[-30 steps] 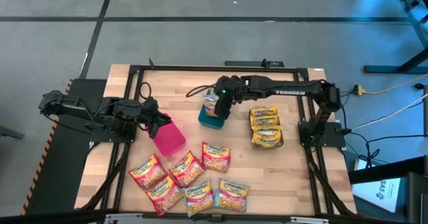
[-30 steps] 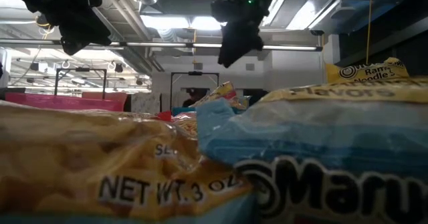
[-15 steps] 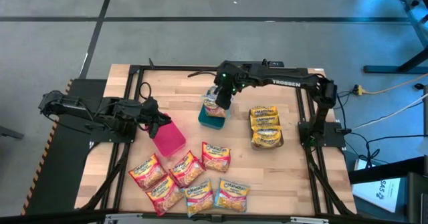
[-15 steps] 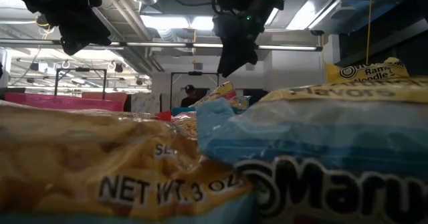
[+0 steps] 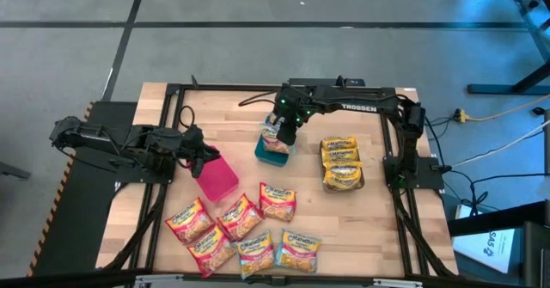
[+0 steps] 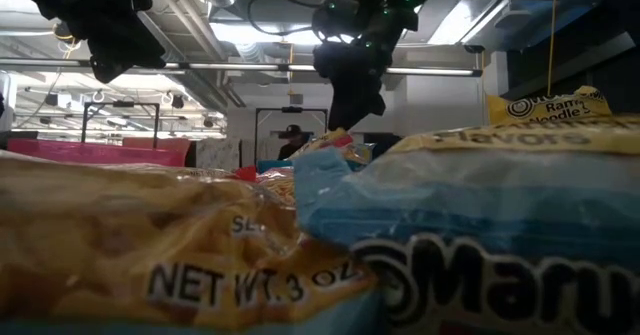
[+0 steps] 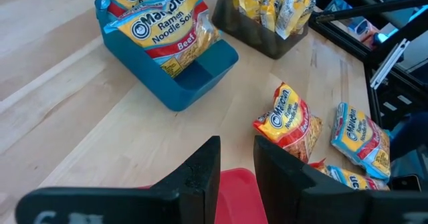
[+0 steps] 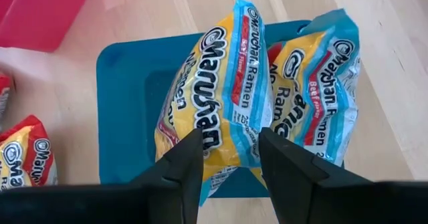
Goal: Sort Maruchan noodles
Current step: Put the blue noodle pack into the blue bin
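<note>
Bins: 3 on the table. 1 teal bin [image 5: 275,150] near the middle, 1 pink bin [image 5: 217,176] toward the left edge, 1 dark bin [image 5: 343,182] toward the right edge.

Maruchan pkts: 2 blue-wrapper Beef packets [image 8: 221,103] standing in the teal bin. 3 yellow packets [image 5: 340,161] visible in the dark bin; can't tell if more are below. 6 loose packets [image 5: 244,228] along the front edge: approx. 4 red, 2 blue.

Arms: 2.
</note>
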You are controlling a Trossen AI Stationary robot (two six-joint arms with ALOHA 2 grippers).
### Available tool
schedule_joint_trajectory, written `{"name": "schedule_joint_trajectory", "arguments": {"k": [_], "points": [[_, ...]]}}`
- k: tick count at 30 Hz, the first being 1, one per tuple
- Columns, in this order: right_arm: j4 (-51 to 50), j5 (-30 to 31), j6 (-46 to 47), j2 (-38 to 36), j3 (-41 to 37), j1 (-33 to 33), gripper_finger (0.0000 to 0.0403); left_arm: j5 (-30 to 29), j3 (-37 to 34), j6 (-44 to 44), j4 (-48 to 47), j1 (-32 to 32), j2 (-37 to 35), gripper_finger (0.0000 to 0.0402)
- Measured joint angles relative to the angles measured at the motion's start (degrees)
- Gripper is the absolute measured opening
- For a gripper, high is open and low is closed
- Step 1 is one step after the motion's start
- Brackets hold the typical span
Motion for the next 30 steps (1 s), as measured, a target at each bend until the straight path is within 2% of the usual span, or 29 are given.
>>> {"name": "schedule_joint_trajectory", "arguments": {"k": [4, 11, 17, 24, 30], "points": [[0.01, 0.00, 0.03, 0.00, 0.00, 0.02, 0.0116, -0.11, 0.00, -0.09, 0.01, 0.00, 0.01, 0.0085], [0.24, -0.08, -0.05, 0.00, 0.00, 0.02, 0.0010, -0.67, 0.00, -0.09, -0.01, 0.00, 0.01, 0.0085], [0.63, 0.24, -0.25, 0.02, 1.18, 0.02, 0.0003, -0.77, 0.00, -0.08, -0.01, 0.01, 0.00, 0.0085], [-1.99, 0.96, -1.87, -0.02, 9.28, 0.07, 0.0002, -0.79, 0.00, -0.08, 0.00, 0.00, 0.00, 0.0085], [-2.01, 4.40, -3.29, -0.07, 14.15, 0.07, 0.0001, -0.79, 0.00, -0.07, -0.01, 0.00, 0.00, 0.0085]]}}
